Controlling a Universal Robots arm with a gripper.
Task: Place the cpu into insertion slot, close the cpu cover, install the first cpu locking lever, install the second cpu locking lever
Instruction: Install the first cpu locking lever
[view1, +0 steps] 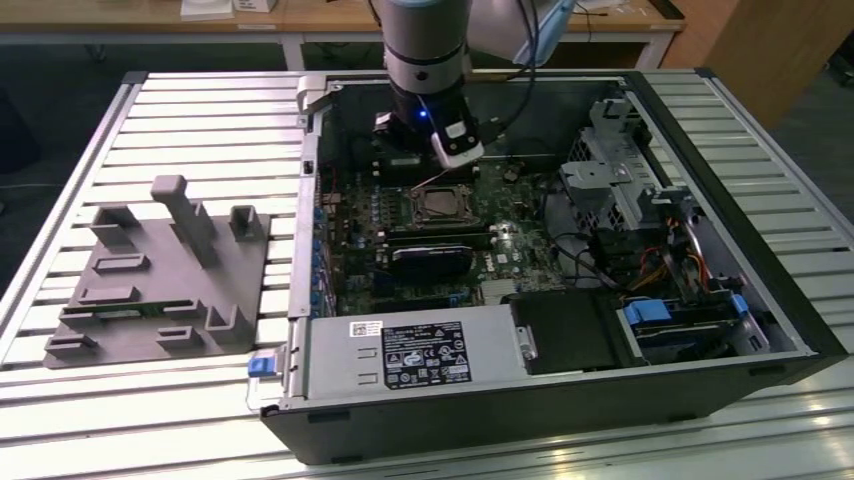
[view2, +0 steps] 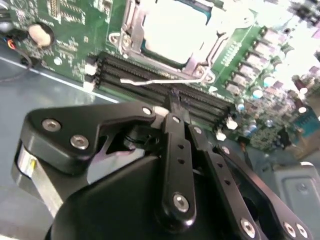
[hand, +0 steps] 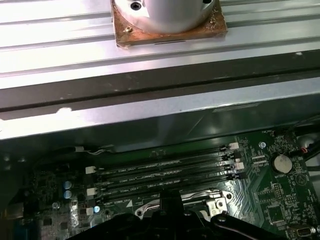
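we are holding the gripper (view2: 172, 102) pinched shut with nothing in it, just by the thin lever (view2: 150, 81), ready to push it. the cpu (view2: 175, 25) is sitting on the green board (view2: 65, 30), cover (view2: 131, 30) down around it.

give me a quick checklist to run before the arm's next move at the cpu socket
1. cpu seated in the insertion slot: ok, its silvery top shows through the frame's window.
2. cpu cover down over the chip: ok, it looks flat in the second wrist view.
3. Locking lever latched: not yet; the thin wire stands up at a slant from the socket's corner by the memory slots.
4. Gripper placed at that lever: ok, its tip is right beside the wire.
5. Cables clear of the socket: ok, they sit toward the exterior view's right.
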